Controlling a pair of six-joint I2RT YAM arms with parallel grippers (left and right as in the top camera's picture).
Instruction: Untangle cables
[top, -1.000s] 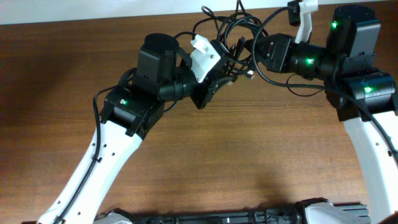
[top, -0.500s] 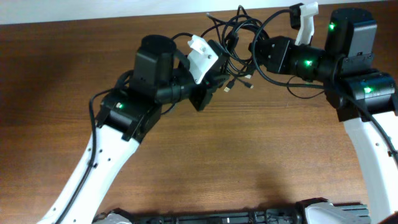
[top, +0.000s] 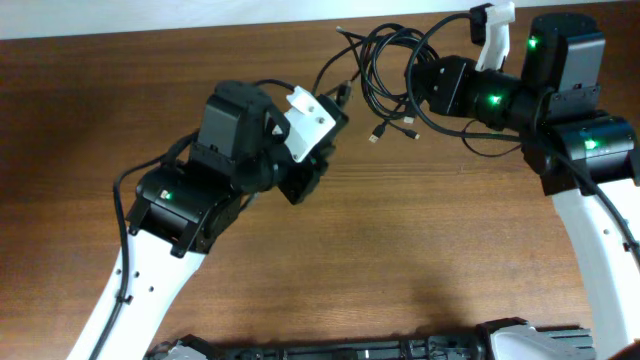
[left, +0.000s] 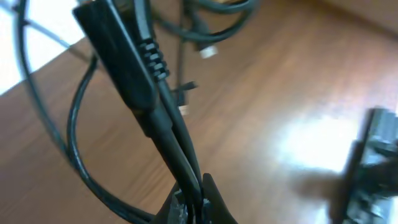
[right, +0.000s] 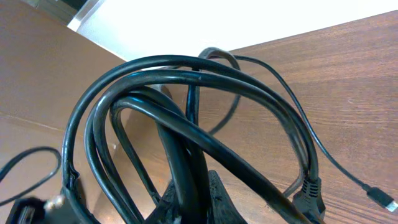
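The left end effector (left: 193, 208) pinches 2 strands of the cables (left: 134, 68), right end effector (right: 193, 199) clamps their loops.

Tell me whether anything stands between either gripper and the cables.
Nothing visible does. The left gripper is shut on two strands of the cables, and the right gripper is shut on the looped rest of them.

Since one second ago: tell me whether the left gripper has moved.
Yes. In the overhead view the left gripper has pulled toward the lower left, farther from the table's far edge.
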